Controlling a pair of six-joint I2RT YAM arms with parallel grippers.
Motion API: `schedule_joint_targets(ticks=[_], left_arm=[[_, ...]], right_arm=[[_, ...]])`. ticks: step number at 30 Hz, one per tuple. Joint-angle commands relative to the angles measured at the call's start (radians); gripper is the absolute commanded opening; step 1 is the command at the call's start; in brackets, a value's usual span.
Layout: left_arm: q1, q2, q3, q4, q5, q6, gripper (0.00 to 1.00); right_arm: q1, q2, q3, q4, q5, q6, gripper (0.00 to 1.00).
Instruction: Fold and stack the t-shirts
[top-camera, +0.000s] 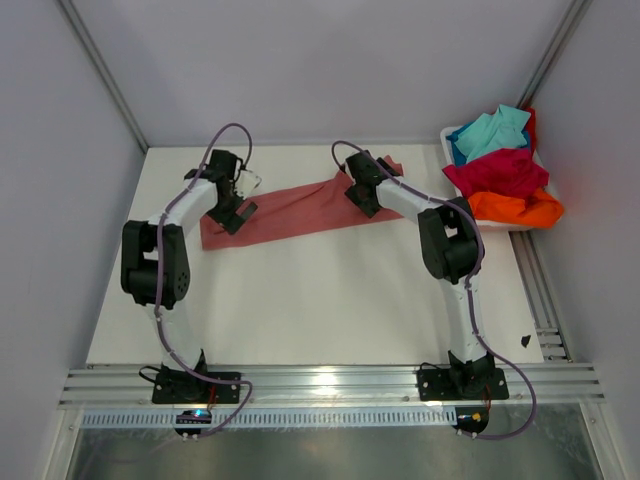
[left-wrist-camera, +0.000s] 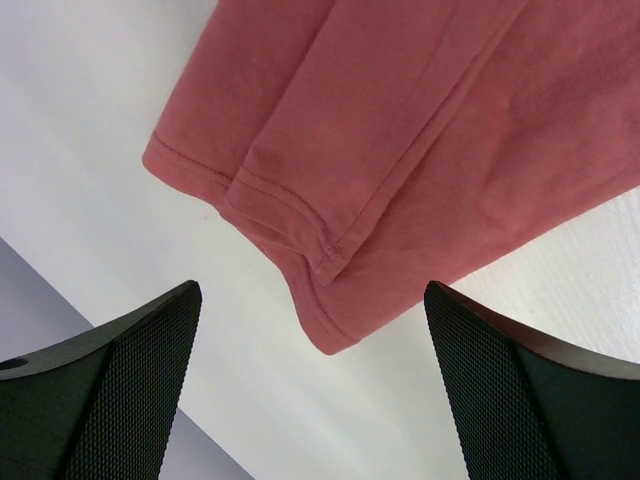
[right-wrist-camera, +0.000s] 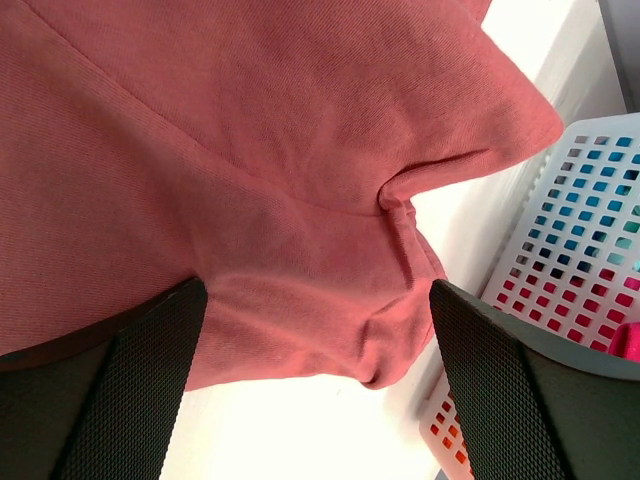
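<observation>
The salmon-pink t-shirt (top-camera: 290, 212) lies folded into a long strip across the far middle of the table. My left gripper (top-camera: 237, 212) is open over its left end; the left wrist view shows the hemmed corner (left-wrist-camera: 320, 300) just ahead of the spread fingers (left-wrist-camera: 130, 390), with nothing between them. My right gripper (top-camera: 362, 192) is open over the shirt's right end; the cloth (right-wrist-camera: 300, 250) lies under and between its fingers (right-wrist-camera: 500, 390), not pinched. Turquoise (top-camera: 492, 132), crimson (top-camera: 498, 172) and orange (top-camera: 515, 208) shirts are piled in the tub.
The white perforated plastic tub (top-camera: 449, 133) stands at the back right corner, its wall close to my right gripper in the right wrist view (right-wrist-camera: 580, 230). White table (top-camera: 320, 300) with an aluminium rail at the near edge. Grey walls enclose the sides.
</observation>
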Motion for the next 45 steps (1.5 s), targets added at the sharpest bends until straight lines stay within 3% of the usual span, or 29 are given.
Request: schedule_joint_targets(ticks=[1, 9, 13, 18, 31, 45], left_arm=[[0.013, -0.013, 0.001, 0.058, -0.021, 0.014, 0.94], [0.025, 0.013, -0.019, 0.086, -0.021, 0.012, 0.87], [0.032, 0.016, -0.027, 0.08, -0.011, 0.011, 0.75], [0.033, 0.019, -0.041, 0.075, 0.005, 0.009, 0.69], [0.038, 0.028, -0.058, 0.069, 0.078, 0.017, 0.69], [0.05, 0.091, -0.019, 0.095, 0.081, 0.017, 0.62]], right_arm=[[-0.007, -0.021, -0.028, -0.069, -0.041, 0.034, 0.98], [-0.007, -0.025, -0.044, -0.062, -0.033, 0.032, 0.98], [-0.005, -0.022, -0.044, -0.059, -0.035, 0.035, 0.98], [-0.005, -0.024, -0.044, -0.059, -0.035, 0.037, 0.98], [-0.005, -0.024, -0.047, -0.058, -0.036, 0.043, 0.98], [-0.007, -0.019, -0.044, -0.064, -0.035, 0.045, 0.98]])
